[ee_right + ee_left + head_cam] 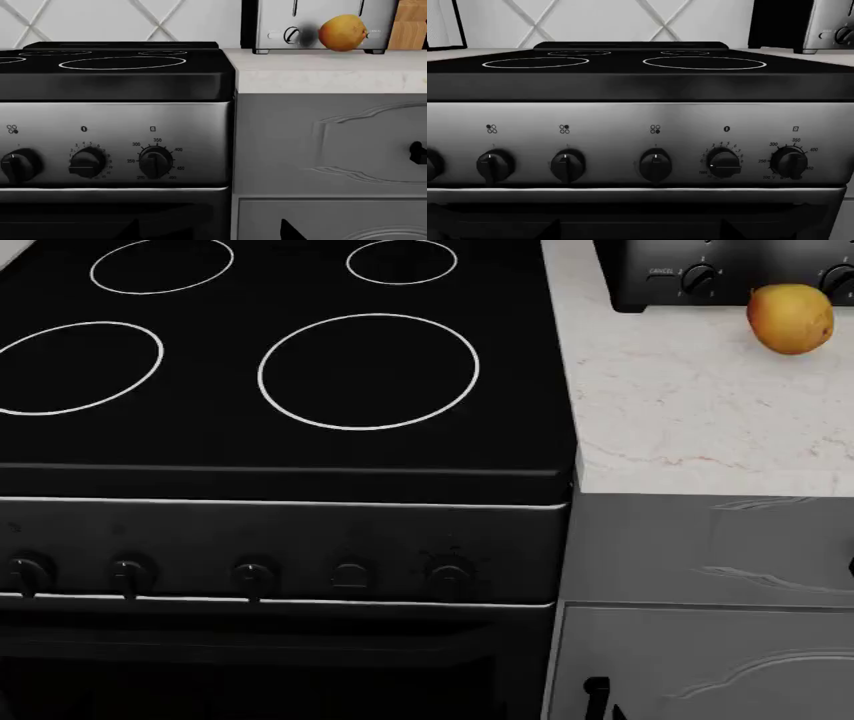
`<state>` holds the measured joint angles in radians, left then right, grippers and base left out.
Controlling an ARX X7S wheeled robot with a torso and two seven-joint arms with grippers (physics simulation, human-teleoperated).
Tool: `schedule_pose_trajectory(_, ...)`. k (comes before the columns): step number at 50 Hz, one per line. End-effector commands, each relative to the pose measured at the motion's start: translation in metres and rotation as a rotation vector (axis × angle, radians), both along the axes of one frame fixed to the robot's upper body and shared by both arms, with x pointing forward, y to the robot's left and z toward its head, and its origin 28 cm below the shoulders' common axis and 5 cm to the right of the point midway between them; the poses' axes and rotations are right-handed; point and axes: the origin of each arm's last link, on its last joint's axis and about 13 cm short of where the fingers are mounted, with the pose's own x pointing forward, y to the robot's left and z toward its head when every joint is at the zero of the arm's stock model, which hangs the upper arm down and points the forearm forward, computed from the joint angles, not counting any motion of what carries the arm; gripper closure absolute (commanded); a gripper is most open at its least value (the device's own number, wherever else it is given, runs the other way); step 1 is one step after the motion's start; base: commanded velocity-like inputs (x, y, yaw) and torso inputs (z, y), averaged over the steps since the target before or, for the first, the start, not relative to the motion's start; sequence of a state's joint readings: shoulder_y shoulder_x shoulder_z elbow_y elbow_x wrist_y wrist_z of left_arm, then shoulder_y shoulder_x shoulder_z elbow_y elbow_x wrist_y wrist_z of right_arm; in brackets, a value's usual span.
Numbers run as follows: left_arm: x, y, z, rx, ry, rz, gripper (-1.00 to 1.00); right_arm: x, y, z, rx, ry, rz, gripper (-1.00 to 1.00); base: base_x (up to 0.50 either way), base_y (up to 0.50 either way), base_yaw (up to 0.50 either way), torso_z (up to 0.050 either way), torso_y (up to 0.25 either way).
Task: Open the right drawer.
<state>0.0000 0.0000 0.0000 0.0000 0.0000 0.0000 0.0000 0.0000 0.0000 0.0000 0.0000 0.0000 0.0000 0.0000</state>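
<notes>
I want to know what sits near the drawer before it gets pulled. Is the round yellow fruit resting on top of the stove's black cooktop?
No. The fruit sits on the pale countertop in front of the toaster, beside the cooktop.

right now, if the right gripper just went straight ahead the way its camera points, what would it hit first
Probably the stove's control panel, near its edge beside the drawer, just right of the temperature knob. The gripper itself isn't visible, so this is a guess.

No arm, claw or other robot part shows in any view.
</notes>
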Motion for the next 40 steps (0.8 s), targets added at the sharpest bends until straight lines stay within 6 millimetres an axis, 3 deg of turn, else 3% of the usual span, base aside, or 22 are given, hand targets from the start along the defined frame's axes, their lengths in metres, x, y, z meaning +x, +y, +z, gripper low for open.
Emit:
schedule_pose_trajectory(1,0.0001,0.0001,0.0001,0.000,0.000,0.000,-1.00,0.0000,0.0001,0.0000,-0.009,0.000,0.000,-1.00,0.00,0.00,0.00,0.000,0.000)
schedule_pose_trajectory(19,-0.0003,0.0003,0.0018,-0.010,-0.012,-0.002,-1.00,0.0000,0.0007,-0.0001,-0.006,0.001,0.001,-1.00,0.00,0.00,0.00,0.000,0.000)
schedule_pose_trajectory(40,-0.0003,0.0005,0.0024,-0.012,-0.009,0.004,-1.00,-0.0001,0.0005,0.0007,-0.002,-0.005,0.002,-1.00,0.00,-0.32,0.00,0.000,0.000)
